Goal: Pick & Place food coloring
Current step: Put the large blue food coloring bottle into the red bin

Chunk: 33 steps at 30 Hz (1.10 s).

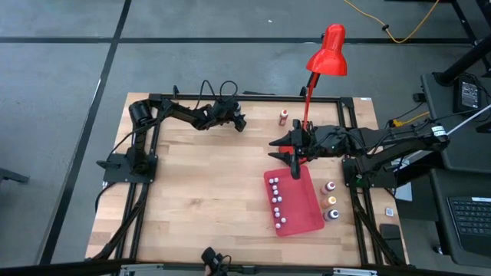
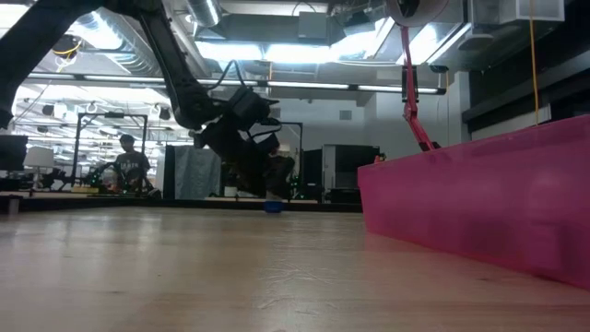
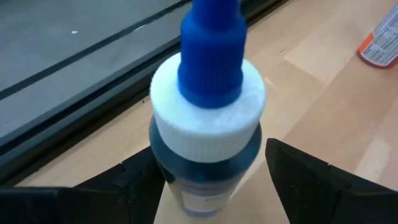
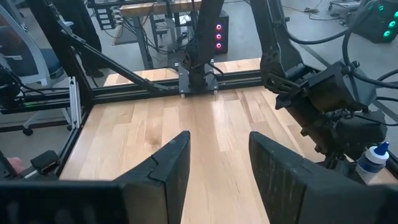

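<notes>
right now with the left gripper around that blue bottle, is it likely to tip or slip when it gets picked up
The blue bottle stands upright, tall and narrow, so a nudge from the left gripper could probably tip it. Its round body looks smooth, so it may twist or slip between the fingers. The wider ribbed white collar could catch if it slides.

Centre of table: bare wood (image 1: 207,184) from the middle out to nine o'clock and down to six, wide open for any gripper.
Far edge, eleven o'clock: left gripper (image 1: 239,123) sits over a blue bottle (image 3: 208,124), its fingers (image 3: 311,180) flanking it with a slim gap each side.
One o'clock: red lamp (image 1: 326,54) and its stem rise here; an orange bottle (image 1: 284,116) stands just beside.
Three o'clock: right gripper (image 1: 291,157) hangs over the red tray's far end, fingers parted, blocking that approach.
Four o'clock: red tray (image 1: 307,218) holding small bottles (image 1: 276,201).
Right rail: three more bottles (image 1: 331,201) between tray and frame, tight passage.
</notes>
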Tool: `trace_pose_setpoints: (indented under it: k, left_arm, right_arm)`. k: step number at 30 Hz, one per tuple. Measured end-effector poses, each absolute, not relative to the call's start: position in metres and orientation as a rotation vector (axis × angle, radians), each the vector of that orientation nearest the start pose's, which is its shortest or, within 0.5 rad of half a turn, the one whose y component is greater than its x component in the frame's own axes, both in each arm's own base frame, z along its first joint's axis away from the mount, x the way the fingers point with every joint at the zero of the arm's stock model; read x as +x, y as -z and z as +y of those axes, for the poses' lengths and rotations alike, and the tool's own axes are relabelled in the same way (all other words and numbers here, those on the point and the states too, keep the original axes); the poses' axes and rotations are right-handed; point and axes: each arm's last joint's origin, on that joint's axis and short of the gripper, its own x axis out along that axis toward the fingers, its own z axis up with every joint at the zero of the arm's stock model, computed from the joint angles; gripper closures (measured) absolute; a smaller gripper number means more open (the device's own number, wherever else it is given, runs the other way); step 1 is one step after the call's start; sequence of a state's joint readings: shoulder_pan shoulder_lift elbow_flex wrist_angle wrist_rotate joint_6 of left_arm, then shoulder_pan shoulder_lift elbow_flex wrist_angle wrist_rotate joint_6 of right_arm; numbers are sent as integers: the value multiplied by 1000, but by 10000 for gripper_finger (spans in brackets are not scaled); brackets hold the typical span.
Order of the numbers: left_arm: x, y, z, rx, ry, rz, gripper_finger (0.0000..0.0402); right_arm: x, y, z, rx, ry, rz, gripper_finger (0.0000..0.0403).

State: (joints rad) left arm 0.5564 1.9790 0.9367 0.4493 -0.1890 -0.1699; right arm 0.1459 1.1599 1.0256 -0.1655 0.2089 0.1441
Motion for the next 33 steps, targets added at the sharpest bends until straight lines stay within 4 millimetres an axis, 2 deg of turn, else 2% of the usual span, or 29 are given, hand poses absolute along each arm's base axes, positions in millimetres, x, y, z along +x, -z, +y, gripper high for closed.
trace_pose_setpoints:
  k: [14, 21, 28, 33]
  left_arm:
    - [314, -108, 209, -261, -784, 589, 144]
    - [317, -111, 210, -278, -749, 541, 167]
    - [316, -112, 211, -286, -752, 527, 223]
    - [316, -127, 210, -299, -697, 488, 280]
  right_arm:
    - [254, -341, 31, 92, 87, 321, 237]
    - [254, -341, 31, 88, 89, 323, 237]
    - [254, -340, 30, 81, 120, 328, 237]
    - [254, -341, 30, 85, 121, 321, 237]
